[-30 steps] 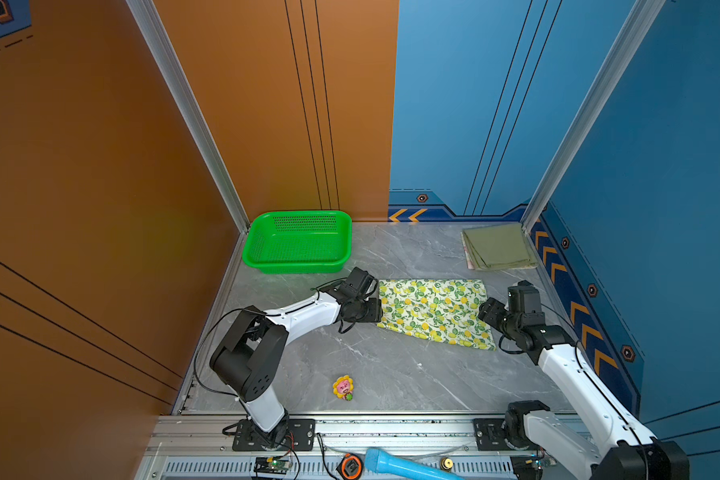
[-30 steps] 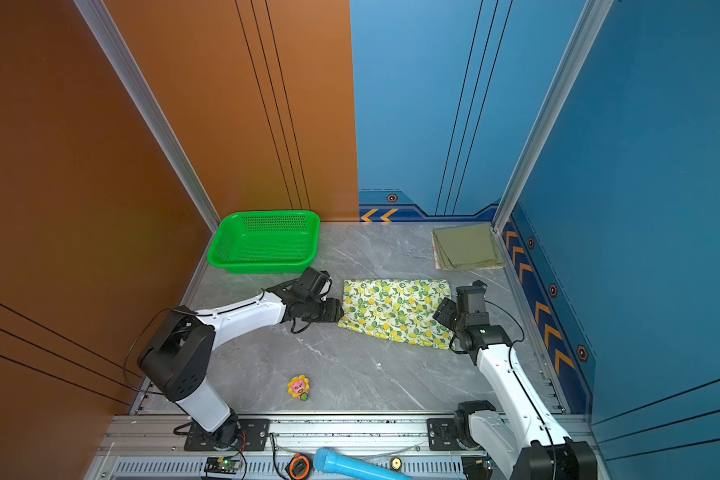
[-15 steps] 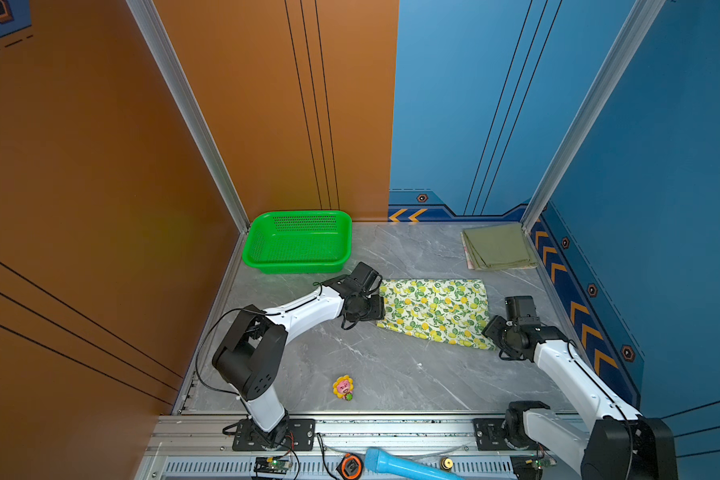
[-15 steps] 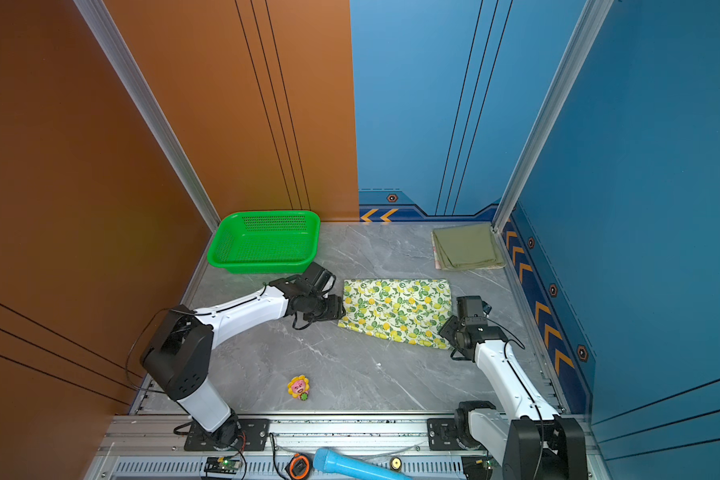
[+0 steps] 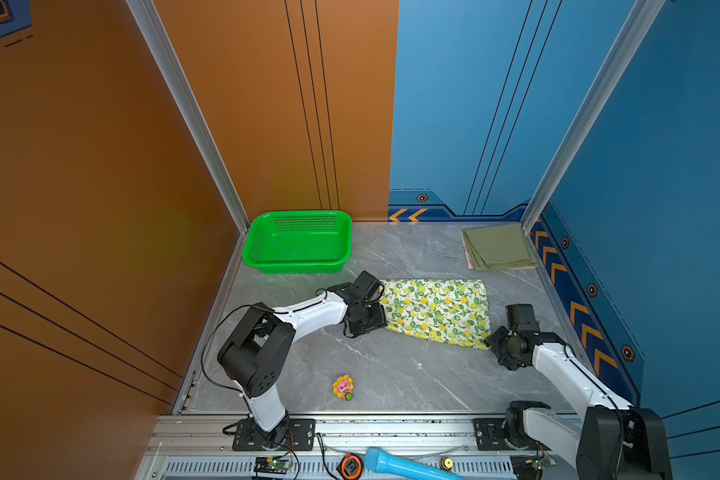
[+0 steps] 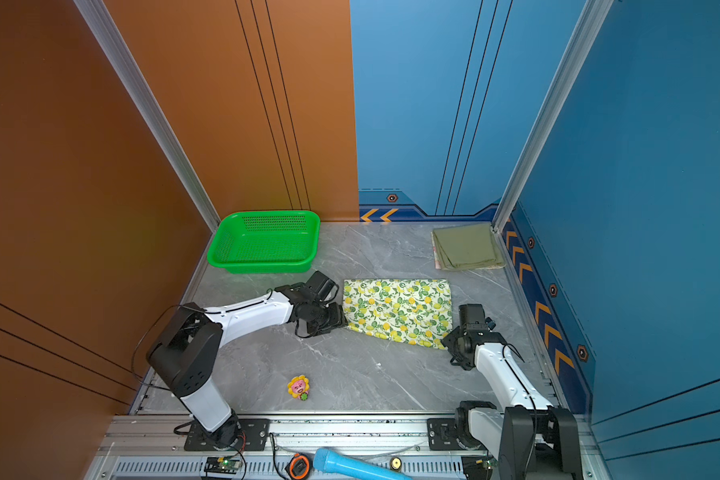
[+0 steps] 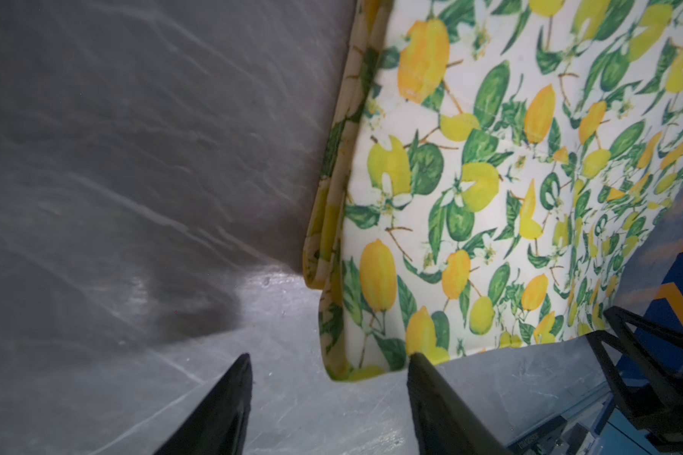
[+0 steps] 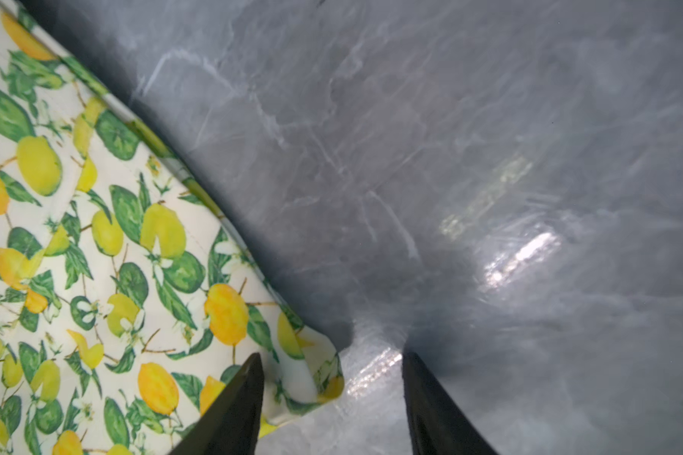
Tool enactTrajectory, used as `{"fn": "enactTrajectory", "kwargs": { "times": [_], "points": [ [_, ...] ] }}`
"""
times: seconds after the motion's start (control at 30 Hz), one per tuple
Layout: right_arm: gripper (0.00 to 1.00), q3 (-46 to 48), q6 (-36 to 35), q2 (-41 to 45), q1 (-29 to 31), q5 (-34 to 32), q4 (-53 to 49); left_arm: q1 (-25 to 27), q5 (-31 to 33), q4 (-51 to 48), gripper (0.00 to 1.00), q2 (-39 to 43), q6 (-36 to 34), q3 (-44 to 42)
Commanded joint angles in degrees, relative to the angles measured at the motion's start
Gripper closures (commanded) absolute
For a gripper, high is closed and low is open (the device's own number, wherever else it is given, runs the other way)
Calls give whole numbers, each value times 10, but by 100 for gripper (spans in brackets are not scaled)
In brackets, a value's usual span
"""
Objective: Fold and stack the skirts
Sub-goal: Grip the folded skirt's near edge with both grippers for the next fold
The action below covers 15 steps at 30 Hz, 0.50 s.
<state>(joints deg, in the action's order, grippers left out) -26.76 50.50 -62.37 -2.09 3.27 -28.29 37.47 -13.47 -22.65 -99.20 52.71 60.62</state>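
Lengthwise left-to-right, flat lemon skirt (image 5: 435,311).

Lemon skirt (image 5: 435,311): thin matt printed cloth. Tabletop (image 5: 391,374): glossy grey marble-look. Basket (image 5: 296,266): shiny perforated plastic. Olive skirt (image 5: 497,249): matt cloth.
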Motion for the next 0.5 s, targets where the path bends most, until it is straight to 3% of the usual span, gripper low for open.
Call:
{"fn": "enactTrajectory", "kwargs": {
  "times": [0.0,0.17,0.37,0.47],
  "points": [
    [44,9,21,-6,-7,7,14,4,-27,56,38,-8,62,-29],
    [44,15,27,-7,-18,13,22,0,-30,132,44,-13,118,-58],
    [45,25,41,-13,-28,37,46,0,-27,159,51,-30,142,-52],
    [50,26,53,-19,-29,46,58,-1,-29,164,60,-34,147,-52]
  ]
}}
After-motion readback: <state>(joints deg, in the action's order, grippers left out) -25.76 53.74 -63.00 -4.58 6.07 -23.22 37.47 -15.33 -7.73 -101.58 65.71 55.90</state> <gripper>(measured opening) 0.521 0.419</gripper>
